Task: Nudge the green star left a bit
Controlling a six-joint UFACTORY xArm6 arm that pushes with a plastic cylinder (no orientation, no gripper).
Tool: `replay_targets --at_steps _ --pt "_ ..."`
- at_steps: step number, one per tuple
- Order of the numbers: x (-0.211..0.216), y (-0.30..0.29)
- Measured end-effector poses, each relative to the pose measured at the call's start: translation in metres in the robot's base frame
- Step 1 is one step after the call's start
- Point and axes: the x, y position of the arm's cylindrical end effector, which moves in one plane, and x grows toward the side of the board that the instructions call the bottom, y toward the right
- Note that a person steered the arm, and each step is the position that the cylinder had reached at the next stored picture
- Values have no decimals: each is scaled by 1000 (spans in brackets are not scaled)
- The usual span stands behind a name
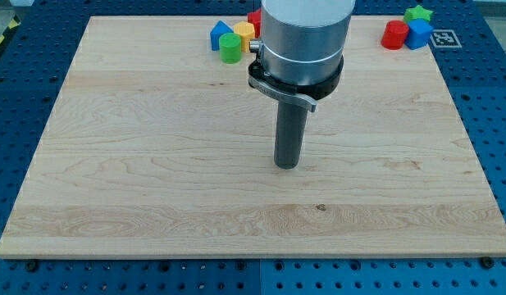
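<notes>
A single camera covers the scene. It sits above and in front of the counter (154, 164), looking down at a slant toward 12 o'clock, so the counter's 6 o'clock edge appears wider than its 12 o'clock edge. It stands far enough off to take in nearly the whole counter, with strips of blue perforated base (490, 98) showing at 3, 6 and 9 o'clock. The arm's grey housing (306, 33) enters from 12 o'clock and is cropped by the frame. No second view shares the scene.
</notes>
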Motion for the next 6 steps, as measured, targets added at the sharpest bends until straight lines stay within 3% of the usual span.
replay_targets --at_steps 2,3,5,6 --pt "-1 1" --pt "-3 34" --pt "-42 297" --pt "-44 306"
